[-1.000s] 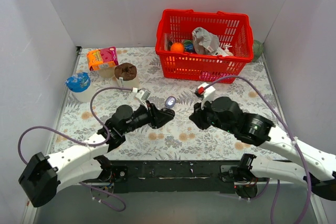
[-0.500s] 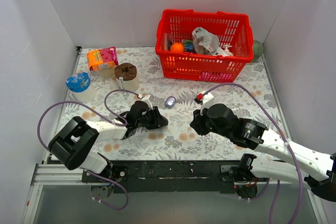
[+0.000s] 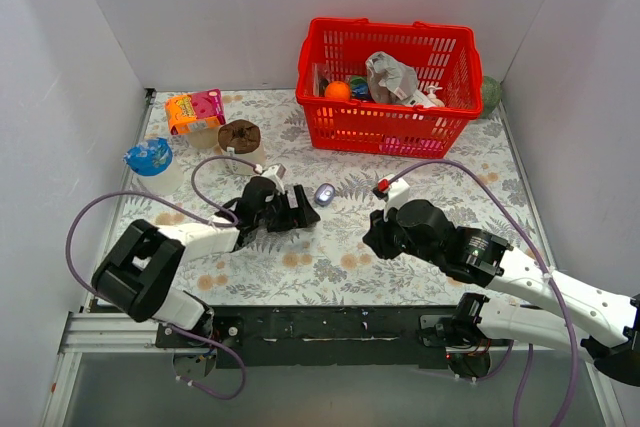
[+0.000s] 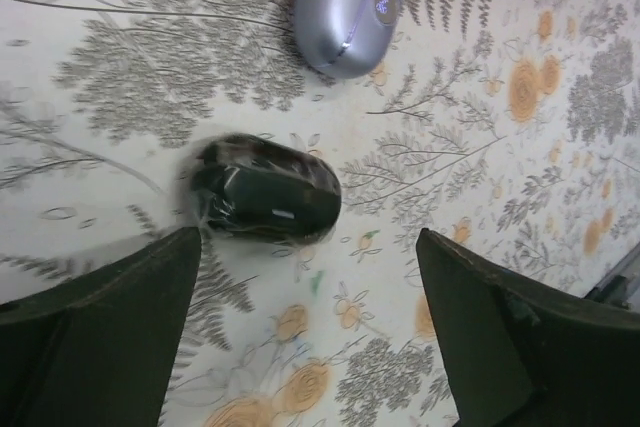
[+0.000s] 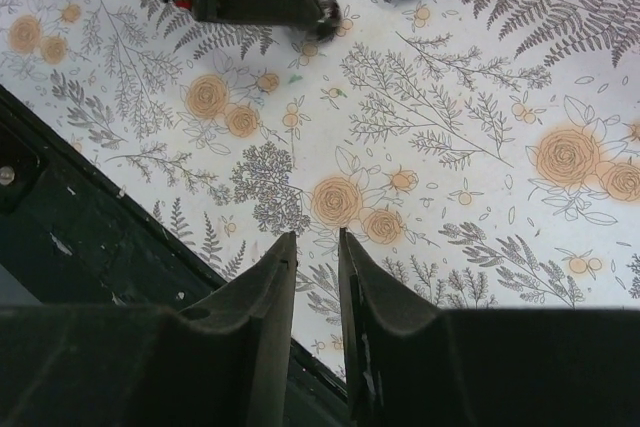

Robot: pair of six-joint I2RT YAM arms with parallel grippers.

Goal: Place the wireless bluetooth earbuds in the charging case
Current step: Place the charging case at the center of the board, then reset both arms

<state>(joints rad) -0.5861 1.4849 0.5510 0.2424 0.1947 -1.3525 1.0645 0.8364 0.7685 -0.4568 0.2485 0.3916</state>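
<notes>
Covering the table point(image 3: 420, 162) is a floral cloth. The left pincer point(image 3: 300, 213), fingers apart, is hovering over a stubby black piece point(image 4: 266, 202); the right pincer point(image 5: 316, 277) is nearly together, holding nothing. The charging case point(image 4: 348, 5) is lying closed just beyond.

No legible text, brand, number or sign anywhere. Orange-and-pink carton point(image 3: 194, 109) at upper left of the top view: printed, but too small to read. Blue-lidded cup point(image 3: 150, 157) below it: lid print unreadable. Small round emblem on the charging case point(image 4: 350, 9), top of the left wrist view: blurred, no letters made out.
</notes>
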